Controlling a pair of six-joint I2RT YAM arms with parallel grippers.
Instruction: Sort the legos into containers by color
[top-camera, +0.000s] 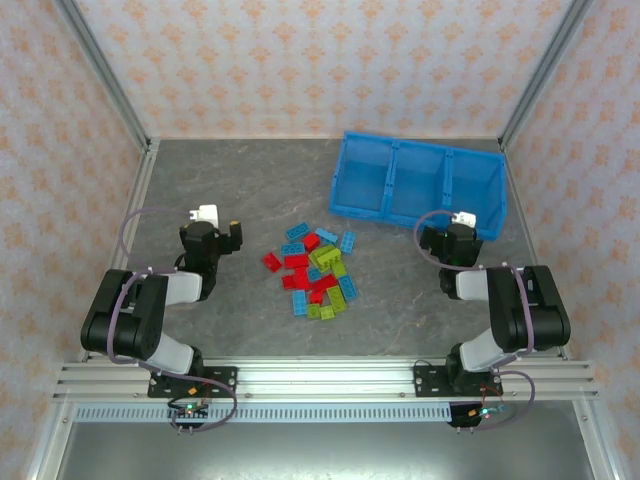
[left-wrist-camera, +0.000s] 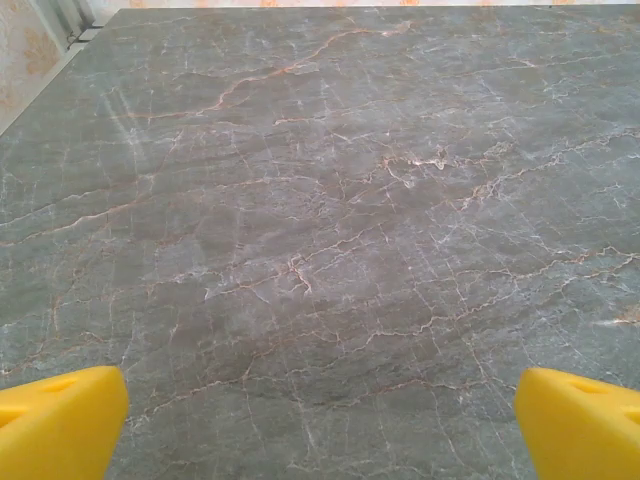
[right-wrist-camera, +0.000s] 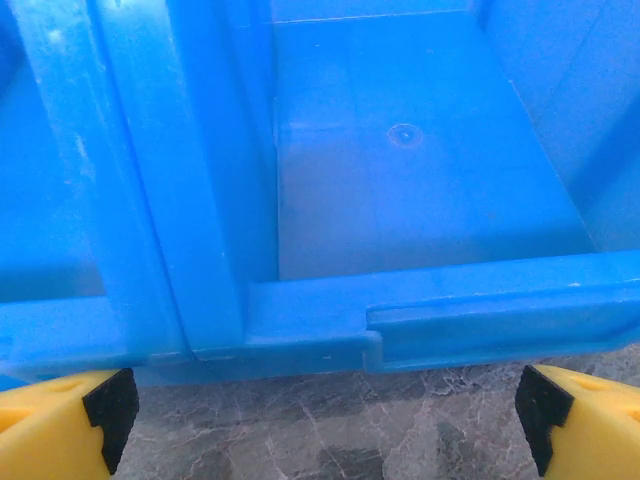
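Observation:
The legos (top-camera: 315, 275) lie in a loose pile of red, blue and lime green bricks on the grey table, midway between the two arms. The containers are three compartments of a long blue bin (top-camera: 360, 200) at the back right; all three look empty. My left gripper (top-camera: 212, 232) hovers left of the pile, open, with bare table between its yellow fingertips (left-wrist-camera: 60, 425). My right gripper (top-camera: 455, 232) stands open just in front of the bin's near wall (right-wrist-camera: 450, 310). It faces into the right-hand compartment and nothing is between its fingers.
A divider wall (right-wrist-camera: 200, 170) rises at the left of the right wrist view. Metal frame posts and patterned walls close in the table on three sides. Bare grey marble surface (left-wrist-camera: 320, 200) stretches ahead of the left gripper.

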